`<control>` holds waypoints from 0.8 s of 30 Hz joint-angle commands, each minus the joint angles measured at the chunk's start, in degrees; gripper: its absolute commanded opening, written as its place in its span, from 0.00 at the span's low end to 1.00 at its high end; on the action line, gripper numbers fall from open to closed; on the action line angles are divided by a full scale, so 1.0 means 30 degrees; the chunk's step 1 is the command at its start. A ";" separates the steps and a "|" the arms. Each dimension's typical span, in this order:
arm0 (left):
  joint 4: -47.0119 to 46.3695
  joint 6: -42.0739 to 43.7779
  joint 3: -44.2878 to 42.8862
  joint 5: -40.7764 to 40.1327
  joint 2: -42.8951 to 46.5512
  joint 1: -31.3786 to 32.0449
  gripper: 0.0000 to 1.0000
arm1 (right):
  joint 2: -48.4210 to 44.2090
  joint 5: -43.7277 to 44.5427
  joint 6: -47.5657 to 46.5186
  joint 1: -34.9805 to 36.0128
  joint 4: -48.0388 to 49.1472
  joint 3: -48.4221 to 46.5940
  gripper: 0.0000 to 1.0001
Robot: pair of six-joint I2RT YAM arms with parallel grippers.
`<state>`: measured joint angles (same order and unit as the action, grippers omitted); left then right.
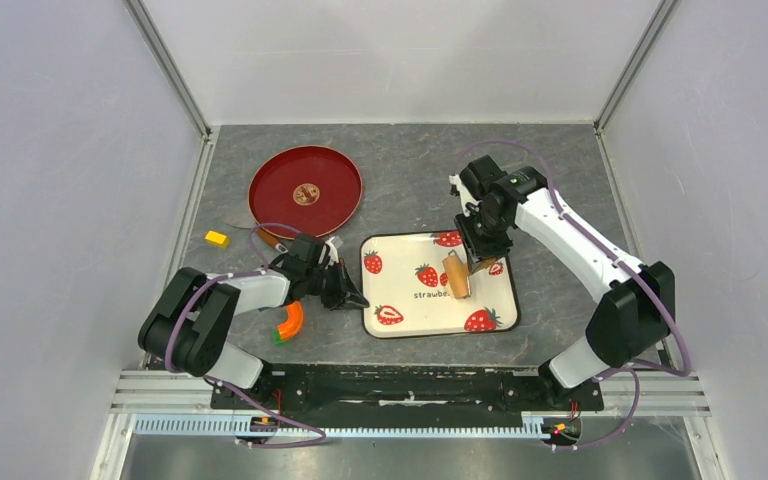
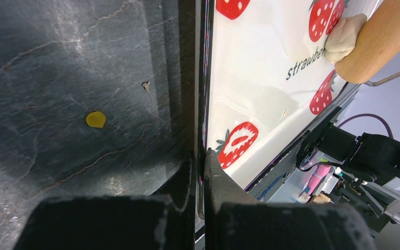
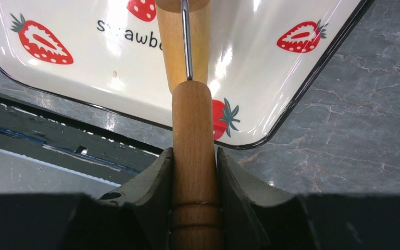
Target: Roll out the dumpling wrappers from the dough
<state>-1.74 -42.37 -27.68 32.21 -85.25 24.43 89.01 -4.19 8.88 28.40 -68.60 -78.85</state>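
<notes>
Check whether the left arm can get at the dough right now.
Probably not: the left gripper is shut on the tray's left rim, and the roller held by the right gripper lies on the dough.

One each: tray (image 1: 415,305), plate (image 1: 275,175), roller (image 1: 455,277), dough (image 2: 344,36)

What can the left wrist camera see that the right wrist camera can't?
Only the left wrist view shows the dough, a pale lump right against the wooden roller. It also shows a small yellow spot on the grey table, and the left gripper pinching the rim of the strawberry tray.
Only the right wrist view shows the right gripper clamped on the wooden roller's handle.
Both show the strawberry tray, the wooden roller and the grey table.
</notes>
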 commanded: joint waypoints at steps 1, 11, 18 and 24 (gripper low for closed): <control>0.1780 0.0683 0.0655 -0.2641 -0.1369 0.0186 0.02 | 0.1576 0.2186 -0.0645 0.0228 -0.0496 0.1236 0.00; 0.1714 0.0689 0.0658 -0.2621 -0.1407 0.0179 0.02 | 0.1994 0.2844 -0.0400 0.0419 -0.0570 0.1837 0.00; 0.1722 0.0686 0.0674 -0.2591 -0.1413 0.0179 0.02 | 0.1316 0.1689 -0.0047 0.0435 0.0244 0.1036 0.00; 0.1792 0.0749 0.0709 -0.2627 -0.1012 0.0179 0.02 | -0.0122 -0.0089 0.0439 0.0419 0.0743 0.0026 0.00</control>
<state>-1.83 -42.37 -27.81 33.08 -85.71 24.08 91.13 -4.64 9.15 29.89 -74.13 -76.69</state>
